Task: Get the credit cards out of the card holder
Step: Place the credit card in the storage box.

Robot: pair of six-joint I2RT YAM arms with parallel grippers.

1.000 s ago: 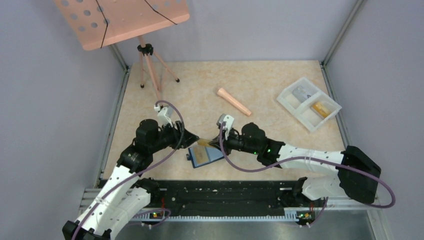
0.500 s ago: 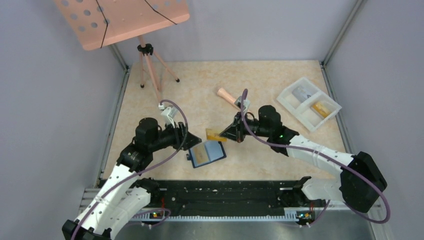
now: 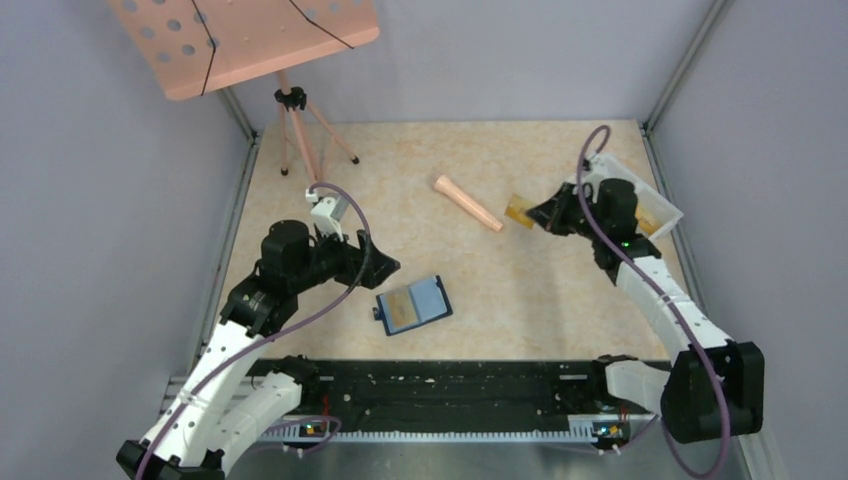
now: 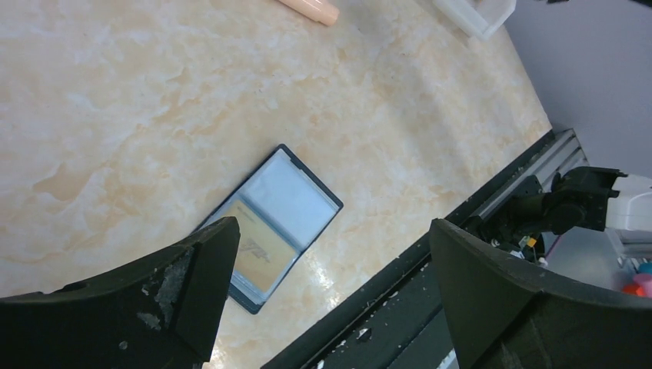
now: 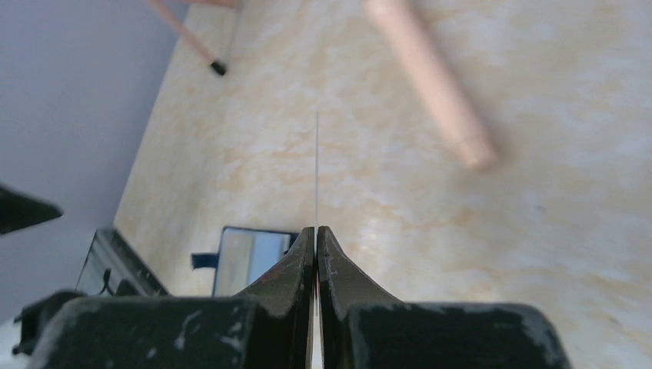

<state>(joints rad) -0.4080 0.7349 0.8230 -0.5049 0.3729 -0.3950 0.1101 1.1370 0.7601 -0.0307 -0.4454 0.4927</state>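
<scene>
The dark navy card holder [image 3: 412,305] lies spread open on the table, with a tan-gold card in its left pocket [image 4: 261,250] and a pale blue pocket to the right. My left gripper [image 3: 385,265] hovers just left of the holder, open and holding nothing [image 4: 332,224]. Far to the right, my right gripper [image 3: 530,213] is raised near the white tray and shut on a tan-gold credit card [image 3: 518,210]. That card shows edge-on as a thin line [image 5: 317,169] in the right wrist view. The holder [image 5: 254,257] shows behind the shut fingers there.
A white two-compartment tray [image 3: 665,205] sits at the back right, partly hidden by my right arm, with a gold item inside. A pink tapered stick [image 3: 467,202] lies mid-table. A music stand on a tripod [image 3: 295,120] occupies the back left. A black rail [image 3: 430,385] runs along the near edge.
My right gripper took a tan-gold card from my left gripper and carried it up and right toward the tray. My left gripper let go of the card, opened and rose a little.
</scene>
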